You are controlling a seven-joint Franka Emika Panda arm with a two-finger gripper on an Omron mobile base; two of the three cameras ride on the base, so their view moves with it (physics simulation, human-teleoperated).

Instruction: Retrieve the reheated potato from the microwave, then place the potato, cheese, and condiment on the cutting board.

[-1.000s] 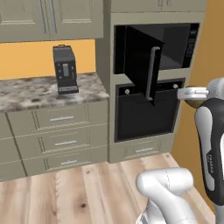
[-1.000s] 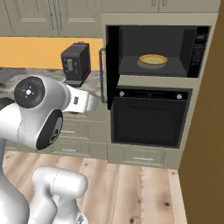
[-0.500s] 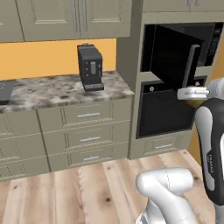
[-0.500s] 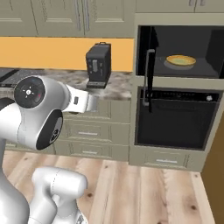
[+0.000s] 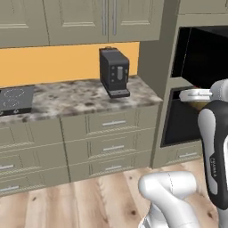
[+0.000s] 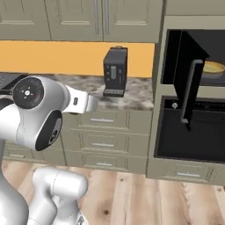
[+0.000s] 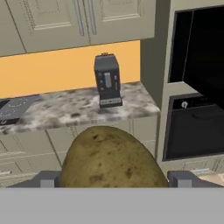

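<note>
**Potato rides out between the jaws**

Sliding rightward across both base views, the microwave (image 5: pixel 202 58) now sits at the right edge as the base drives left. Left base view: one coffee machine (image 5: pixel 114 72). Right base view: one open microwave door (image 6: pixel 186 79). Hand view: one potato (image 7: pixel 111 159), firm, rounded, likely slippery, clamped at its middle by the widely spread gripper (image 7: pixel 113 178).

Both base views look forward from behind the arm, sharing the coffee machine (image 5: pixel 114 72) mid-frame; the hand view faces it too.
</note>
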